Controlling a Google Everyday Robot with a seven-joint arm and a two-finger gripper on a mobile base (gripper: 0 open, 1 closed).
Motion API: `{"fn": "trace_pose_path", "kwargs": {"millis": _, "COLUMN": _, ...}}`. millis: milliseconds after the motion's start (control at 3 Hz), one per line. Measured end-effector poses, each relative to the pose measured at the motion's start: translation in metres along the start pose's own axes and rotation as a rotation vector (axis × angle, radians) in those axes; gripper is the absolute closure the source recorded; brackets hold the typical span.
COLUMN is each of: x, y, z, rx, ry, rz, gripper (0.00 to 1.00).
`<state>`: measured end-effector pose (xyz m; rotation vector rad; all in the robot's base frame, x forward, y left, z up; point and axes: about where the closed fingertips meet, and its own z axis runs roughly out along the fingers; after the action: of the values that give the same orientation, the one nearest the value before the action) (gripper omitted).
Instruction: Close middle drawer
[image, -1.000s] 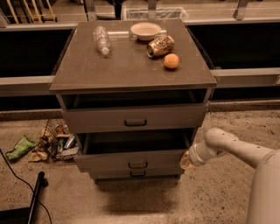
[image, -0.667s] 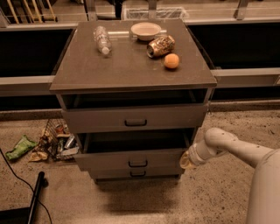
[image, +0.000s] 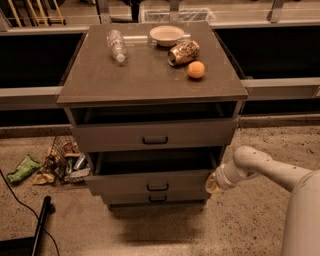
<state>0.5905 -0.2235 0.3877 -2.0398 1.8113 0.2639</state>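
Observation:
The middle drawer (image: 125, 183) is the second of three grey fronts on the cabinet. It stands pulled out, with its dark inside showing above the front and a small dark handle (image: 157, 187) at its centre. My gripper (image: 214, 182) is at the right end of this drawer front, touching or very near its corner. My pale arm (image: 265, 167) comes in from the lower right. The top drawer (image: 150, 135) is also slightly open. The lowest drawer front (image: 156, 198) sits just under the middle one.
On the cabinet top (image: 145, 80) lie a plastic bottle (image: 116, 45), a bowl (image: 166, 34), a tipped can (image: 183, 52) and an orange (image: 196, 69). Litter (image: 50, 165) lies on the floor to the left. A dark pole (image: 40, 225) stands at the lower left.

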Motion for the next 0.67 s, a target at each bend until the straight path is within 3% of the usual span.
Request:
{"fn": "trace_pose_path", "kwargs": {"millis": 333, "x": 0.0, "y": 0.0, "z": 0.0, "rx": 0.0, "ry": 0.0, "rz": 0.0, "gripper": 0.15}}
{"fn": "trace_pose_path", "kwargs": {"millis": 667, "x": 0.0, "y": 0.0, "z": 0.0001, "rx": 0.0, "ry": 0.0, "rz": 0.0, "gripper": 0.0}}
